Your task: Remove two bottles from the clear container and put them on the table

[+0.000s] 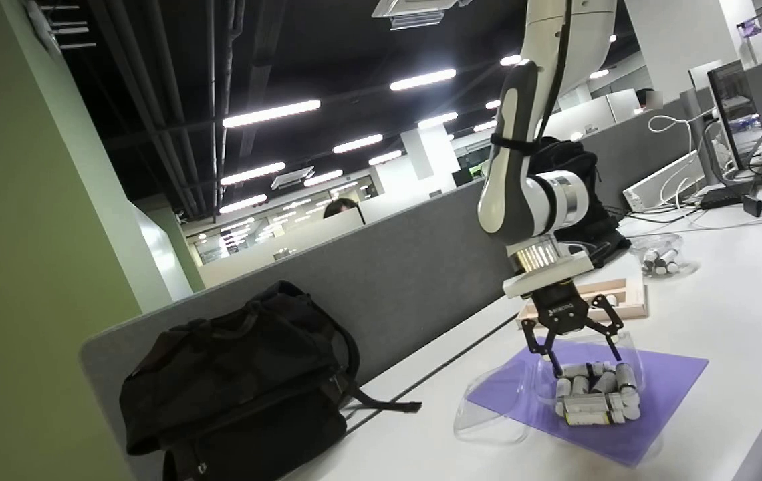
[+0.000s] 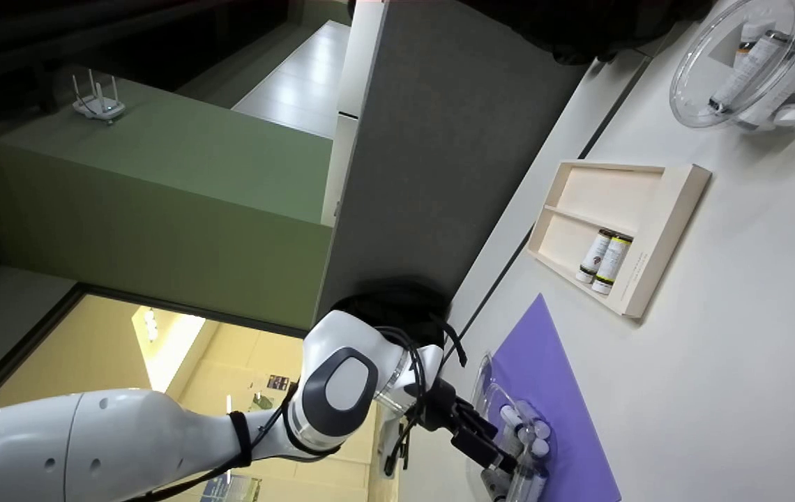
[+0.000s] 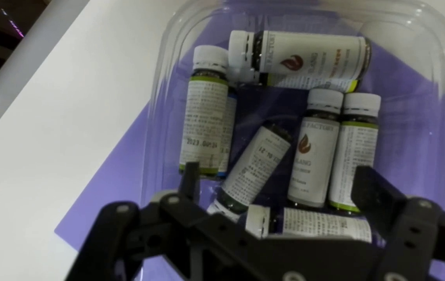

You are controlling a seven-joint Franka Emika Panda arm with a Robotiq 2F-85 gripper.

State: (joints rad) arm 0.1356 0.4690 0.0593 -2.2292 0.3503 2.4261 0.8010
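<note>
In an exterior view, the gripper (image 1: 588, 365) pointed down at the bottles (image 1: 588, 419) in the clear box (image 1: 544, 386), its fingers (image 1: 556, 365) well apart. Whether they touched any bottle could not be told. The box stood on a purple mat (image 1: 675, 377), which lay on the white table (image 1: 742, 314). Near to the mat was a wooden tray (image 1: 632, 310). A black bag (image 1: 240, 374) was in front of the grey divider (image 1: 421, 260).

Black backpack (image 1: 240, 374) | flat purple mat (image 1: 667, 382) | wooden tray (image 2: 654, 237) near mat | monitor (image 1: 735, 110) | green wall (image 1: 20, 267)
</note>
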